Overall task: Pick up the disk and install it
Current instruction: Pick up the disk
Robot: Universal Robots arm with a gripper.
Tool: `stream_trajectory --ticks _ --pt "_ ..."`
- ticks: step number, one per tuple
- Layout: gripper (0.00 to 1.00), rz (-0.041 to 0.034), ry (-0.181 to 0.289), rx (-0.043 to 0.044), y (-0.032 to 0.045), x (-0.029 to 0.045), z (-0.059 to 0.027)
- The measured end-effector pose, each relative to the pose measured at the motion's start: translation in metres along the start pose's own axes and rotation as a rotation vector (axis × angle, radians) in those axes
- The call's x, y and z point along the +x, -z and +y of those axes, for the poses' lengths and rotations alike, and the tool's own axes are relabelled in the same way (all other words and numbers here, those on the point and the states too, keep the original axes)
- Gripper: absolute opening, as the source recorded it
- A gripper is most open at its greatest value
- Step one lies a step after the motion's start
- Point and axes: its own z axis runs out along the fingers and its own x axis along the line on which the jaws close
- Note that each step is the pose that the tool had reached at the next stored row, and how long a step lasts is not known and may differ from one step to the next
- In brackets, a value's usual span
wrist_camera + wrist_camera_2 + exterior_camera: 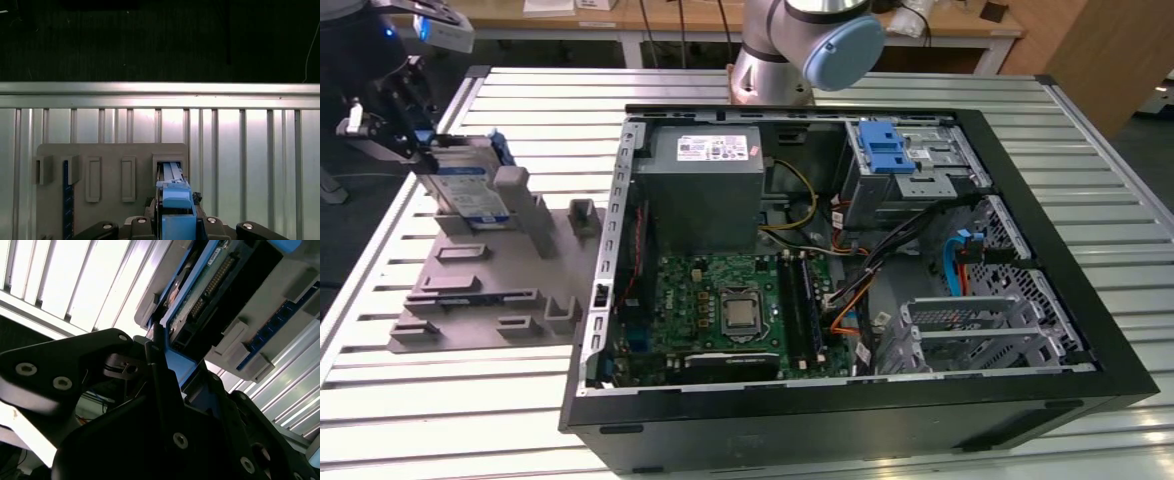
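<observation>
The disk (464, 185) stands on edge in a slot of the grey fixture (480, 290) at the exterior view's left, its white-and-blue label facing out. My gripper (434, 150) comes down over its upper end and is shut on it. In the first wrist view, the blue carrier edge of the disk (175, 200) sits between the gripper (175, 227) halves, above the fixture (110, 155). The second wrist view shows the disk's green circuit side and connector (210, 285), with dark fingers (160, 375) pressed on the blue frame.
An open computer case (854, 400) fills the middle and the exterior view's right. It holds a power supply (707, 180), a motherboard (734, 305), a metal drive cage with a blue bracket (887, 150) and another cage (981, 335). The arm's base (787, 50) stands behind it.
</observation>
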Motion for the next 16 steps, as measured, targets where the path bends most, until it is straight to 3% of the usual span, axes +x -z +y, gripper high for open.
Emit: stream_trajectory --ticks 8,16 --pt "0.36 0.0 0.0 0.0 0.009 -0.0001 0.0002" --pt "0.36 -0.0001 0.0 0.0 0.0098 -0.0001 0.0002"
